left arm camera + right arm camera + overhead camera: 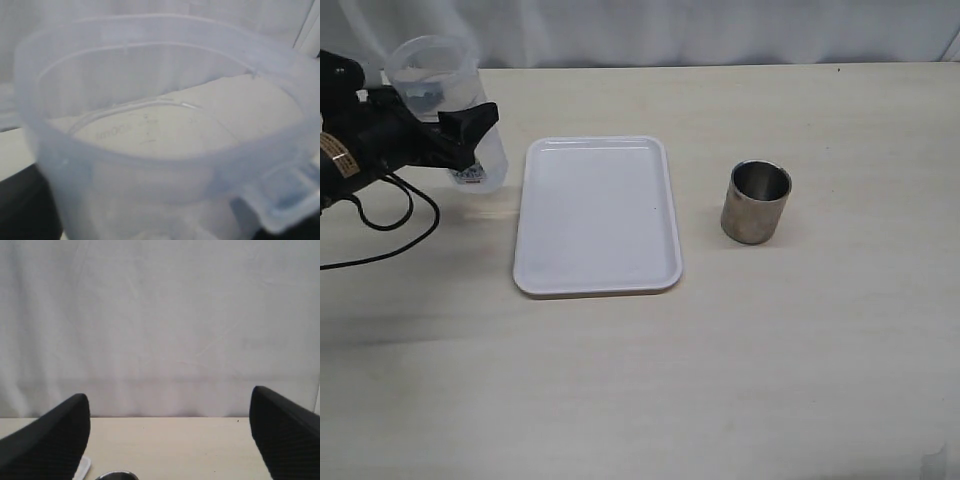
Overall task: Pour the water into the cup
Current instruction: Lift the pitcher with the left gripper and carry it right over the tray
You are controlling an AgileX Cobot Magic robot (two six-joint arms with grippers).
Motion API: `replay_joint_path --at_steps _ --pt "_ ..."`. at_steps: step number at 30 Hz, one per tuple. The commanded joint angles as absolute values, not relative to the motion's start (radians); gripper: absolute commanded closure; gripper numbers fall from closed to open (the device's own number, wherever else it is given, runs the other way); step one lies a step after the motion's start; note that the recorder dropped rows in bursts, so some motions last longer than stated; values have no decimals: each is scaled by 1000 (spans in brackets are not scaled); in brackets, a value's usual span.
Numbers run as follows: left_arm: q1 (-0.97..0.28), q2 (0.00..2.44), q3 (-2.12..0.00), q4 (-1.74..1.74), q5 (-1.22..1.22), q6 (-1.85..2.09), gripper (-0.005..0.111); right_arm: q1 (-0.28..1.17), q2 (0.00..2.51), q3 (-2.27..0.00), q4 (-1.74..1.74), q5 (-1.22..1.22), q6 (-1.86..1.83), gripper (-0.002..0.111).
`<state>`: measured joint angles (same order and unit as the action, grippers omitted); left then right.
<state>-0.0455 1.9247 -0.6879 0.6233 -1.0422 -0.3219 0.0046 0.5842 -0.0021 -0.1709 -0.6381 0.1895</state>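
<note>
Steel cup [756, 203], small, straight-sided, handleless, dull brushed outside, shiny inside, upright, standing on table [820, 350], right of white tray [597, 215], apart from it

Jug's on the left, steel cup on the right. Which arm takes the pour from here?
Left. The left gripper sits around the clear jug, though a firm grip isn't certain. The right gripper stands open and empty, with nothing to pour into the cup.

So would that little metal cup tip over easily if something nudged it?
Probably not: the cup is squat and straight-sided, standing upright on the flat table. It looks empty, so likely light and apt to slide. Its brushed steel may be slippery.
</note>
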Motion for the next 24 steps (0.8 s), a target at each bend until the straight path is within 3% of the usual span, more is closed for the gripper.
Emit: replay_joint_path --at_steps 1,14,24 --pt "-79 1912 -756 619 -996 -345 107 2 716 0 -184 -772 172 27" --pt "-245 1912 -957 617 -768 -347 107 2 1074 0 -184 -1077 131 27" --pt "-376 1982 -1139 617 -654 -348 107 2 1151 0 -184 -1131 123 27"
